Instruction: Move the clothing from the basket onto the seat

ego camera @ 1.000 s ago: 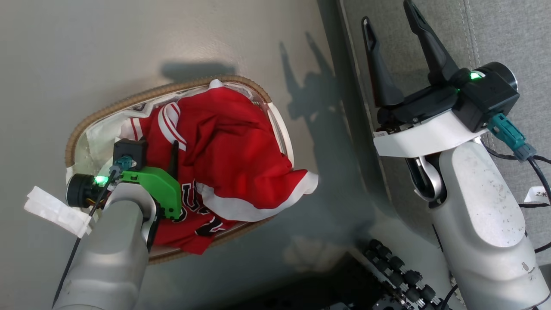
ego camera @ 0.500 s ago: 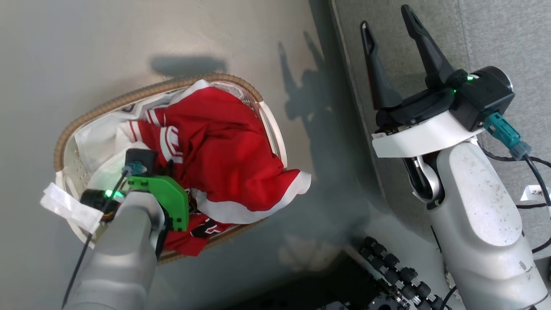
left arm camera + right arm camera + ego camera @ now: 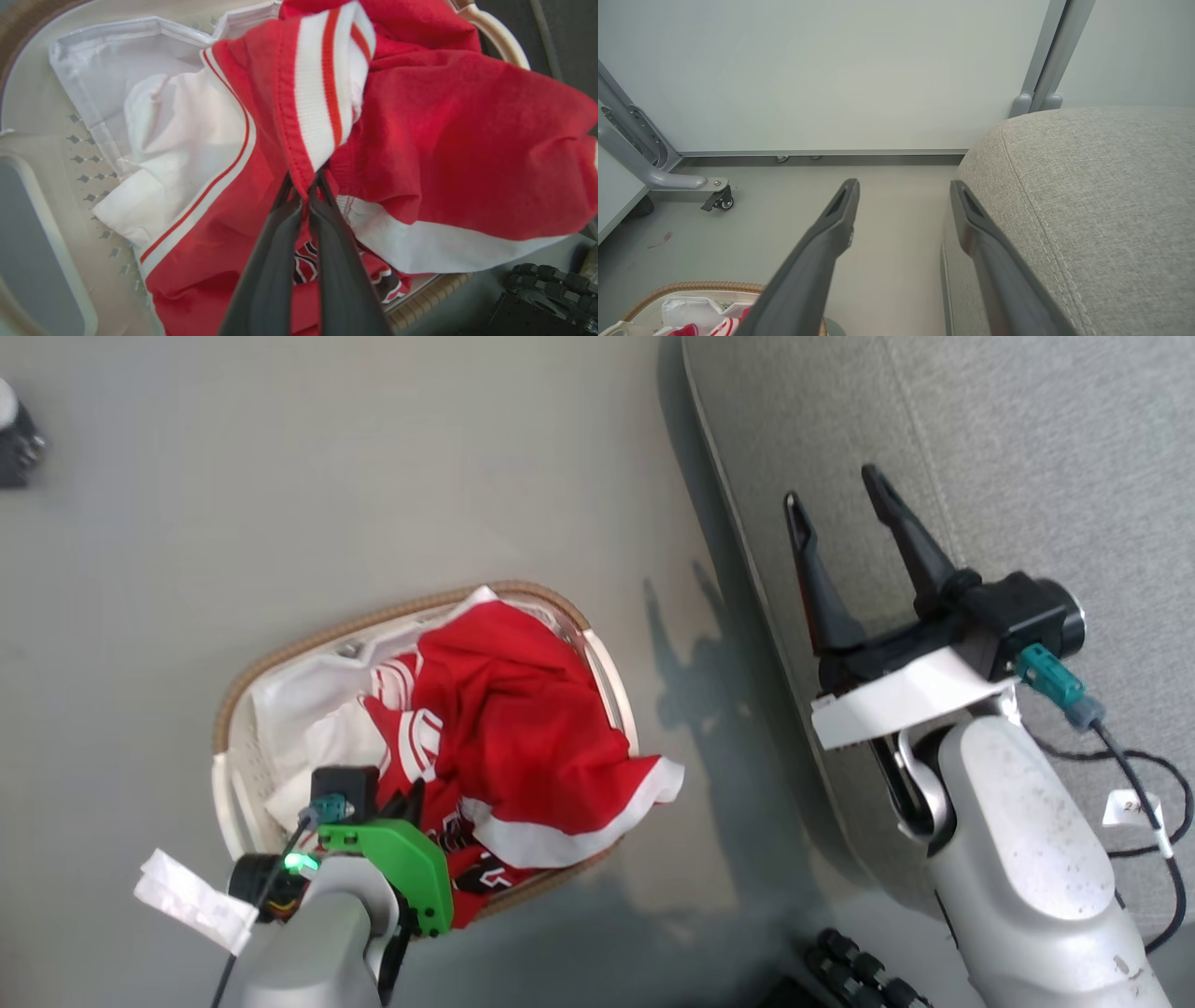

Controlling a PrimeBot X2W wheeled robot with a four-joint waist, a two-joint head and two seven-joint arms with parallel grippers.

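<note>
The left gripper (image 3: 306,184) clamps the red soft-fabric jersey (image 3: 444,140) at its striped trim, ready to lift it from the white perforated plastic basket (image 3: 46,186). The right gripper (image 3: 833,491) hovers open beside the grey fabric couch (image 3: 1027,448).

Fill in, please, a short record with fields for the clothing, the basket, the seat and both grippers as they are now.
clothing: red jerseys heaped in the basket, one white-trimmed hem hanging over the rim
basket: on the floor beside the seat, white liner showing at one end
seat: grey fabric couch, on the robot's right of the basket
left gripper: shut on a fold of the clothing by the striped trim
right gripper: open, holding nothing, at the seat's edge
</note>
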